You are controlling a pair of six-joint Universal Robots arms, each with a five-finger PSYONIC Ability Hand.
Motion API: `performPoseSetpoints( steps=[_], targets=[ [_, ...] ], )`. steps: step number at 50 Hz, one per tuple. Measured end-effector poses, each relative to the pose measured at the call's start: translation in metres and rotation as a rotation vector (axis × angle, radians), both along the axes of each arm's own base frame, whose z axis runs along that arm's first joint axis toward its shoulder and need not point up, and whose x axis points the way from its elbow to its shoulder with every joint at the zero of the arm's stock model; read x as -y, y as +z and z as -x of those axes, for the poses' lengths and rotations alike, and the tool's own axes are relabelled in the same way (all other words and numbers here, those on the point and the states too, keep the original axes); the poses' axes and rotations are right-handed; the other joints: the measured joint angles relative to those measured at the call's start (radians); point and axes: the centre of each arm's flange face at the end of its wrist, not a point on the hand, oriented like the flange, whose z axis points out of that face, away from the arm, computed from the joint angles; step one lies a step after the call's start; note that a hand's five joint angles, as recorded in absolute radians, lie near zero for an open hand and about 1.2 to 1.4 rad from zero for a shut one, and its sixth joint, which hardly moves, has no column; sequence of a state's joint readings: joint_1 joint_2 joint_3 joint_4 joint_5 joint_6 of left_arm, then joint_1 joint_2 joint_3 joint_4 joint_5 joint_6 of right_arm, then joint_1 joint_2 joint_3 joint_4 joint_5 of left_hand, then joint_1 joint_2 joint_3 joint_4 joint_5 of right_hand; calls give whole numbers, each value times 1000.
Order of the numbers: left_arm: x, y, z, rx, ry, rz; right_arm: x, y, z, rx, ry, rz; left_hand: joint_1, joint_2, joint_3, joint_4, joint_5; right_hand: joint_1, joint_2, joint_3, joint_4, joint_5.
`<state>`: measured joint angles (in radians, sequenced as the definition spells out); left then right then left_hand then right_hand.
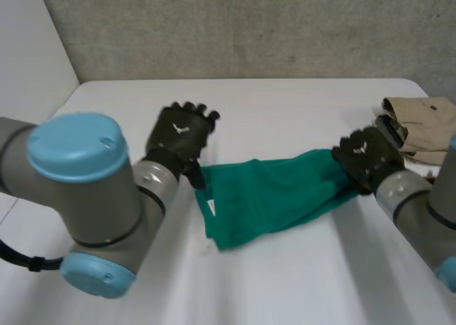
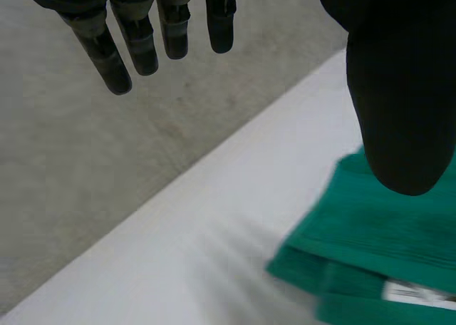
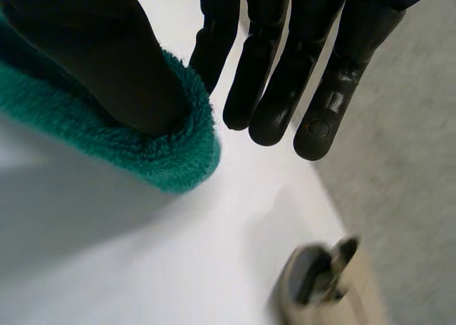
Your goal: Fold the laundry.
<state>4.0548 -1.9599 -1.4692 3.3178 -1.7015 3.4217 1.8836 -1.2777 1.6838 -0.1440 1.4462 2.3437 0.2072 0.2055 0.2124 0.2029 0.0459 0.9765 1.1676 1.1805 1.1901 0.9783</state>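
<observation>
Watching over the feed, the room's pretty bare. A white table (image 1: 285, 97) takes up most of what I see, with its far edge running straight and its far corners rounded. Right behind it stands a rough grey concrete wall (image 1: 249, 26) — mottled, with a few small pits. At the far left a plain white panel (image 1: 32, 47) meets it. Light's soft and even, and the shadows on the tabletop are faint.
</observation>
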Motion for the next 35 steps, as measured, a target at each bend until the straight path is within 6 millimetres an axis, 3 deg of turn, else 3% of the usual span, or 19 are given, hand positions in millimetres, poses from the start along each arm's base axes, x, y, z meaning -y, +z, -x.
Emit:
performPoseSetpoints(
  steps=[1, 5, 6, 8, 12, 15, 16, 19, 20, 24, 26, 29, 35],
  targets=[
    [1, 1, -1, -2, 3, 1, 0, 1, -2, 0, 4, 6, 0, 0, 0, 0, 0, 0, 0, 0, 0, 1],
    [13, 13, -14, -25, 55, 23, -16, 18, -43, 12, 128, 84, 0, 0, 0, 0, 0, 0, 0, 0, 0, 7],
    [16, 14, -18, -28, 71, 28, -28, 19, -65, 16, 211, 102, 0, 0, 0, 0, 0, 0, 0, 0, 0, 9],
    [21, 15, -23, -30, 90, 31, -43, 17, -87, 14, 307, 113, 0, 0, 0, 0, 0, 0, 0, 0, 0, 9],
    [30, 15, -31, -36, 124, 28, -84, -1, -130, -2, 547, 106, 0, 0, 0, 0, 0, 0, 0, 0, 0, 9],
    [34, 14, -35, -49, 139, 20, -110, -19, -148, -15, 689, 74, 0, 0, 0, 0, 0, -7, -6, -8, -9, 4],
    [35, 14, -36, -59, 143, 15, -118, -27, -152, -18, 734, 55, 0, 0, 0, 0, 0, -150, -179, -185, -190, -157],
    [36, 13, -36, -75, 144, 5, -125, -36, -155, -12, 764, 19, 0, 0, 0, 0, 0, -369, -454, -457, -443, -395],
    [36, 13, -36, -80, 143, 2, -125, -36, -155, -2, 758, 5, 0, 0, 0, 0, 0, -666, -785, -785, -772, -724],
    [33, 12, -33, -93, 129, -7, -111, -22, -147, 112, 653, -68, 0, 0, 0, 0, 0, -774, -949, -965, -955, -915],
    [32, 12, -31, -96, 124, -8, -104, -16, -143, 158, 613, -90, 0, 0, 0, 0, 0, -774, -949, -965, -955, -916],
    [24, 13, -23, -109, 91, -13, -65, 14, -116, 401, 408, -196, 0, 0, 0, 0, 0, -774, -949, -965, -955, -916],
    [12, 6, -8, -112, 43, -38, -28, 30, -84, 657, 204, -353, 0, 0, 0, 0, 0, -774, -949, -965, -955, -916]
  ],
)
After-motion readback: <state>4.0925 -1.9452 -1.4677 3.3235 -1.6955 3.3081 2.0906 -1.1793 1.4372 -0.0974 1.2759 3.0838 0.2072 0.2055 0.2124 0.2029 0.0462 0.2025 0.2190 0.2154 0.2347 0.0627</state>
